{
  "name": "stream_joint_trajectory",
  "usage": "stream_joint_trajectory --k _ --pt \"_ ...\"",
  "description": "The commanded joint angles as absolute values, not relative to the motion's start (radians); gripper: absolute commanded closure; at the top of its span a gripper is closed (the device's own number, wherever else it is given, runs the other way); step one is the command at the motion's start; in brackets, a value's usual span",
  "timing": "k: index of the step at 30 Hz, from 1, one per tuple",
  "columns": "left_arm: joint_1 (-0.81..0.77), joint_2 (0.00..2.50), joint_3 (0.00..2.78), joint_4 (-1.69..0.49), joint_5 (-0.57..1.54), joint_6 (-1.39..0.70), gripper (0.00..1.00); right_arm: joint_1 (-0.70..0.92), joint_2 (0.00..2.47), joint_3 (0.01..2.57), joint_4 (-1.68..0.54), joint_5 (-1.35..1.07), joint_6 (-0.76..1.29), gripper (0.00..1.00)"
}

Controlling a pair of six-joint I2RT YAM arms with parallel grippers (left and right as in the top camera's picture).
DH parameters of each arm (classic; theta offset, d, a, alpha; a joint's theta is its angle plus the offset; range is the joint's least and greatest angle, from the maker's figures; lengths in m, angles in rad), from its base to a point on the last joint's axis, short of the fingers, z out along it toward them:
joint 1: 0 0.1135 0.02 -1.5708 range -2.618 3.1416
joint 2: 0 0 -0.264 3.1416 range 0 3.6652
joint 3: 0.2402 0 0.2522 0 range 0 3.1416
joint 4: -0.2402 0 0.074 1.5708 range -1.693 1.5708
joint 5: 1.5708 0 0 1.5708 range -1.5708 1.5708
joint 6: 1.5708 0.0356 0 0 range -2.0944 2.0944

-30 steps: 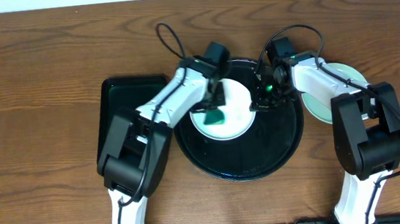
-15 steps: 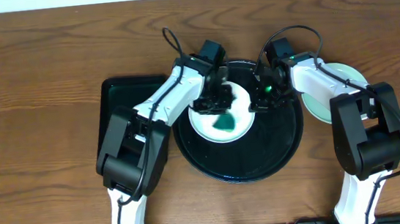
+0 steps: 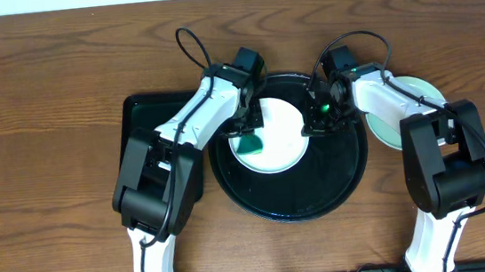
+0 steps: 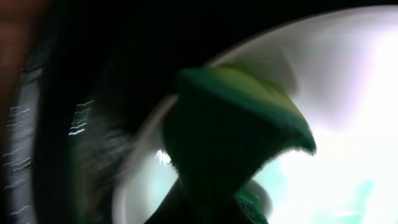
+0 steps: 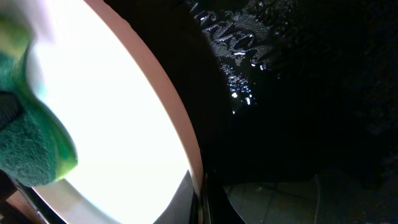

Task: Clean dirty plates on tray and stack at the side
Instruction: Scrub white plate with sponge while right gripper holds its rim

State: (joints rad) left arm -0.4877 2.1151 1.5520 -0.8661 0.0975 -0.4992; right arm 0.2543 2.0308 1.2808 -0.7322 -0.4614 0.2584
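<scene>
A white plate lies on the round black tray. My left gripper is shut on a green sponge and presses it on the plate's left part. In the left wrist view the sponge covers part of the plate, with the gripper dark below it. My right gripper is shut on the plate's right rim. In the right wrist view the gripper pinches the rim of the bright plate, with the sponge at the left. Mint-green plates lie right of the tray, partly hidden by my right arm.
A rectangular black tray lies on the wooden table left of the round tray, under my left arm. The round tray's wet black surface shows beside the plate. Both arms cross the tray's back half.
My left gripper has swept the sponge from the plate's middle to its left part. The right gripper and the plate have stayed where they were.
</scene>
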Motion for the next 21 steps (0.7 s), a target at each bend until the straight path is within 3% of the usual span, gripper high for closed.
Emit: stream_joint_trajectory --k 1,8,17,21 --pt "-0.496 2.128 1.561 -0.933 -0.085 -0.559 0.93 0.283 2.082 1.234 -0.758 -0.472 0.245 0.99" --pt "-0.566 2.134 1.509 -0.894 0.147 -0.474 0.93 0.283 2.082 1.234 -0.759 -0.473 0.245 0.99" --pt "-0.603 2.138 1.489 -0.756 0.569 -0.182 0.93 0.283 2.082 1.234 -0.759 -0.473 0.245 0.99" --pt "-0.582 2.138 1.491 -0.682 0.591 -0.173 0.93 0.283 2.082 1.234 -0.759 -0.473 0.245 0.99"
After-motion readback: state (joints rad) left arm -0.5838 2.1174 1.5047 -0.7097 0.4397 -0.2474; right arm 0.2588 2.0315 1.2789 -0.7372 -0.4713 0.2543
